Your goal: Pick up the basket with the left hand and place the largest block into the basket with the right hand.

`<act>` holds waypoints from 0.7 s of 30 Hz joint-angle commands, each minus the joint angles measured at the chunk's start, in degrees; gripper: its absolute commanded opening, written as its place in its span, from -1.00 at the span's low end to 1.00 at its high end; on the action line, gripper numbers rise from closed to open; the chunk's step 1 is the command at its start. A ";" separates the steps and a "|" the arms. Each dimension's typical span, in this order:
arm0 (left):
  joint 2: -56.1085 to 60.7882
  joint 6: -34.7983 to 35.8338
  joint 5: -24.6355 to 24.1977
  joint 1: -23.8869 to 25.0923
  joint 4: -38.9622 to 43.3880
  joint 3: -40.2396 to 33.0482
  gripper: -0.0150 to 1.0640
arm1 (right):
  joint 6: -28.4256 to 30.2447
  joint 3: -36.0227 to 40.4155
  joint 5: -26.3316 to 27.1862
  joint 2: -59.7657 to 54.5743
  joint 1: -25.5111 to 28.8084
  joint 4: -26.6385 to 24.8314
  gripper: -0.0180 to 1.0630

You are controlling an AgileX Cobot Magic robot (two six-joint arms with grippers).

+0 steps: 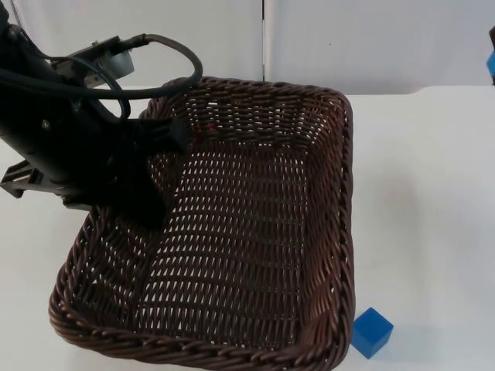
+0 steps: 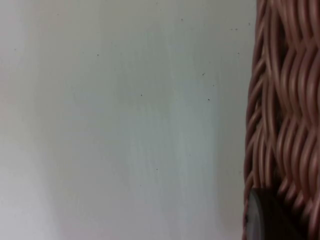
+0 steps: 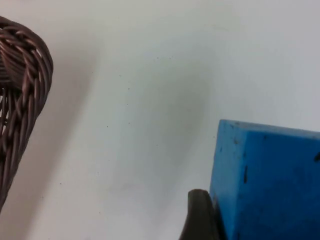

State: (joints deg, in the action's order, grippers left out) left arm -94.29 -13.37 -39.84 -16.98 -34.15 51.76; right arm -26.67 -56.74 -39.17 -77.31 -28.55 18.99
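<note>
Basket [image 1: 255,232]: brown wicker, centre of top view, apparently lifted and tilted toward the camera, presumably to present its open mouth for a drop. It looks empty.

Left tool [image 1: 174,135], at about 10 o'clock on the basket, is pinching the rim; the left wrist view shows the weave against a fingertip [image 2: 262,217].

Large blue block [image 3: 267,182]: pinched in the right tool [image 3: 210,220], carried above the white table [image 3: 150,100] beside the basket's edge, not yet over it.

A smaller blue block [image 1: 372,331] sits on the table at 5 o'clock, just beside the basket's corner.

White table [image 1: 433,193] right of the basket [image 1: 255,232] lies open, save a small blue block [image 1: 372,331] just beside its corner
</note>
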 commanded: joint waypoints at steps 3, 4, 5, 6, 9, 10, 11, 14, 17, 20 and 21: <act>0.51 0.25 -0.07 -0.39 -1.38 0.54 -0.98 | 1.07 -0.32 0.02 0.61 -0.21 0.04 -0.97; 0.51 0.25 -0.07 -0.39 -1.38 0.54 -0.98 | 1.07 -0.32 0.02 0.61 -0.21 0.04 -0.97; 0.51 0.25 -0.07 -0.39 -1.38 0.54 -0.98 | 1.86 -0.32 0.02 0.61 -0.21 -0.42 -0.97; 0.51 0.25 -0.07 -0.39 -1.38 0.54 -0.98 | 3.28 -0.32 0.02 0.61 -0.21 -1.37 -0.97; 0.51 0.25 -0.07 -0.39 -1.38 0.54 -0.98 | 7.66 -0.41 0.02 0.61 -0.21 -4.00 -0.97; 0.51 0.25 -0.07 -0.39 -1.38 0.54 -0.98 | 11.50 -0.69 -0.10 0.61 -0.21 -7.30 -0.97; 0.51 0.25 -0.07 -0.39 -1.38 0.54 -0.98 | 13.35 -1.33 -0.39 0.61 -0.21 -8.91 -0.97; 0.51 0.25 -0.07 -0.39 -1.38 0.54 -0.98 | 16.75 -2.92 -0.54 0.35 -0.21 -13.41 -0.97; 0.51 0.25 -0.07 -0.39 -1.38 0.54 -0.98 | 21.43 -6.46 -1.59 -0.90 -0.44 -19.50 -0.97; 0.51 0.25 -0.09 -0.39 -1.49 0.54 -0.98 | 23.45 -9.13 -3.71 -3.01 -1.98 -20.83 -0.97; 0.51 0.25 -0.09 -0.39 -1.49 0.54 -0.98 | 23.56 -10.57 -4.53 -4.39 -2.94 -20.83 -0.97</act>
State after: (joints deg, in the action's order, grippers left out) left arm -94.29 -13.37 -39.84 -16.98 -34.15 51.76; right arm -4.74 -65.95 -42.68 -80.70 -30.75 -0.60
